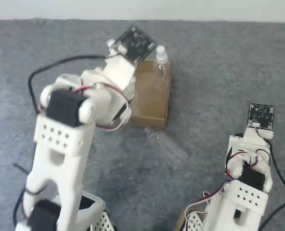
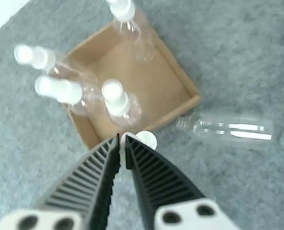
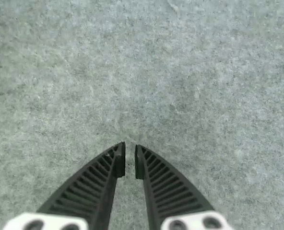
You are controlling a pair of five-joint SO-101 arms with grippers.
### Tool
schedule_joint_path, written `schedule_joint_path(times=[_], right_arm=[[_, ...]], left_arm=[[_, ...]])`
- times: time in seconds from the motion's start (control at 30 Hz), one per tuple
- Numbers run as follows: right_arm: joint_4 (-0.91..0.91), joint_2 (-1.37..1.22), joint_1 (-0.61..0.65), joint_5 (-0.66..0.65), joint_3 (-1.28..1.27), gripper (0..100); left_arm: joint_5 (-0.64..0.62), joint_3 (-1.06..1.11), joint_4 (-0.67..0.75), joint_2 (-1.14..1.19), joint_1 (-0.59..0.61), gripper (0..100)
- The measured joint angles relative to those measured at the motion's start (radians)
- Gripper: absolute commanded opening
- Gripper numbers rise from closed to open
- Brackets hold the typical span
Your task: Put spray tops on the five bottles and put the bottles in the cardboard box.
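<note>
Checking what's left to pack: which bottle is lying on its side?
The clear bottle on the carpet beside the box; the other four stand upright inside it.

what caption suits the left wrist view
Left gripper by a brown cardboard box of white-topped clear bottles; a topless bottle lies outside

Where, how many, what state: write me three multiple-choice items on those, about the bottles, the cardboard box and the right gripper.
1. Where is the bottle without a top?
A) in the cardboard box
B) on the carpet beside the box
C) in a gripper

2. How many bottles with white tops stand in the box?
A) two
B) five
C) four

3. What does the right gripper hold?
A) nothing
B) a bottle
C) a spray top

Answers:
1 B: it lies on its side on the grey carpet just outside the box wall.
2 C: the left wrist view shows four white tops above the box floor.
3 A: bare carpet lies beneath its tips.
</note>
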State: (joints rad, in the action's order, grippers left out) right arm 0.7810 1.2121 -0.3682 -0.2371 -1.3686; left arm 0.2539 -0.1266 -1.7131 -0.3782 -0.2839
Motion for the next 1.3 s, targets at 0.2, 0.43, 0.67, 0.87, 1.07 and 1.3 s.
schedule_joint_path(times=[0.2, 0.43, 0.67, 0.87, 1.07, 1.3], right_arm=[[0.000, 0.000, 0.000, 0.000, 0.000, 0.6], [0.000, 0.000, 0.000, 0.000, 0.000, 0.6], [0.000, 0.000, 0.000, 0.000, -0.008, 0.6], [0.000, 0.000, 0.009, 0.000, -0.014, 0.6], [0.000, 0.000, 0.011, 0.000, -0.014, 0.6], [0.000, 0.000, 0.011, 0.000, -0.014, 0.6]], left_arm=[[0.021, 0.229, 0.038, -0.201, 0.021, 1], [0.072, 0.551, 0.184, -0.377, 0.169, 1], [0.086, 0.865, 0.328, -0.539, 0.333, 1], [0.086, 1.020, 0.377, -0.663, 0.440, 1], [0.086, 1.086, 0.381, -0.733, 0.592, 16], [0.092, 1.096, 0.381, -0.747, 0.870, 21]])
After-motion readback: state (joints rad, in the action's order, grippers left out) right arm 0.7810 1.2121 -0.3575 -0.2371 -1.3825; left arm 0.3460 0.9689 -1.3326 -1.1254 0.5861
